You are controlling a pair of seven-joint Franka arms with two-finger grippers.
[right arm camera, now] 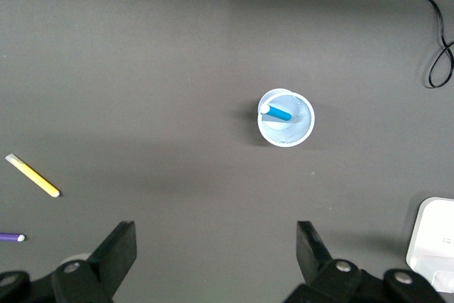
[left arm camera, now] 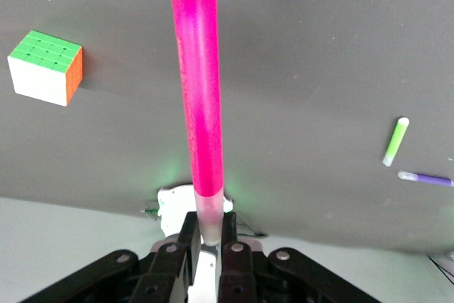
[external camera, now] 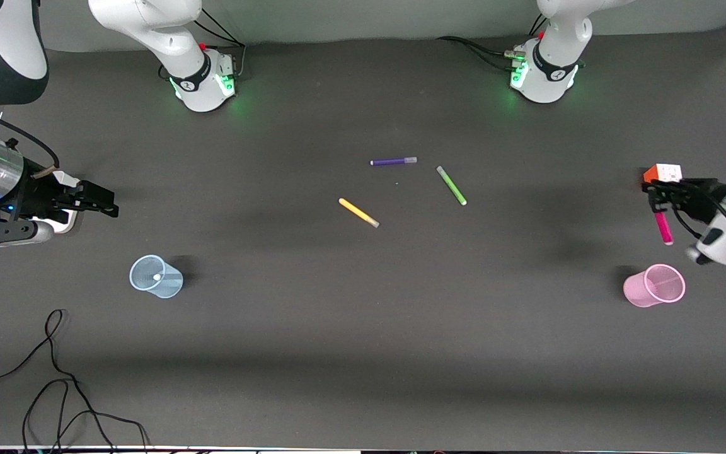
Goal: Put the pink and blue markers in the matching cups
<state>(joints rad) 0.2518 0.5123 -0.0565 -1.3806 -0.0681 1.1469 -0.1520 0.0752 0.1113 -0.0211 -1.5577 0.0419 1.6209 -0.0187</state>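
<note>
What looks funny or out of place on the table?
A colourful puzzle cube sits near the left gripper, which holds the pink marker; it isn't a marker or cup. Nothing looks spilled or broken.

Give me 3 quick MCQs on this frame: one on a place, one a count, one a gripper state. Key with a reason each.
1. Where is the blue marker?
A. Loose on the table beside the yellow marker
B. Inside the blue cup
C. In the right gripper

2. How many markers lie loose on the table?
A. Three
B. Five
C. One

3. What is the left gripper doing?
A. Open over the purple marker
B. Shut on nothing
C. Shut on the pink marker

Key:
1. B: the right wrist view shows the blue marker standing in the blue cup.
2. A: only the purple marker, green marker and yellow marker lie loose.
3. C: the left gripper clamps the pink marker, above the table close to the pink cup; the right gripper is open.
</note>
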